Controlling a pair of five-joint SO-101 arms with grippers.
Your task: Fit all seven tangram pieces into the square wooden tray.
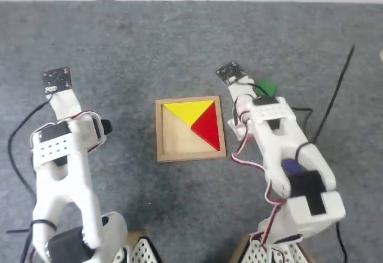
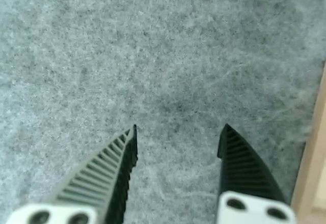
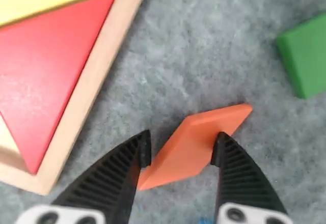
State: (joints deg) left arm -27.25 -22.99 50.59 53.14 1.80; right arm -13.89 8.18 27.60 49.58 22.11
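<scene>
Right wrist view: orange wooden parallelogram piece [image 3: 191, 142] lies on grey carpet [image 3: 168, 46] just beside square wooden tray [image 3: 97, 76], between right gripper's open fingers. Tray holds yellow triangle [image 1: 187, 111] and red triangle [image 1: 208, 128]. Green block [image 3: 304, 56] lies near. Left gripper [image 2: 178, 130] gapes wide over carpet.
</scene>
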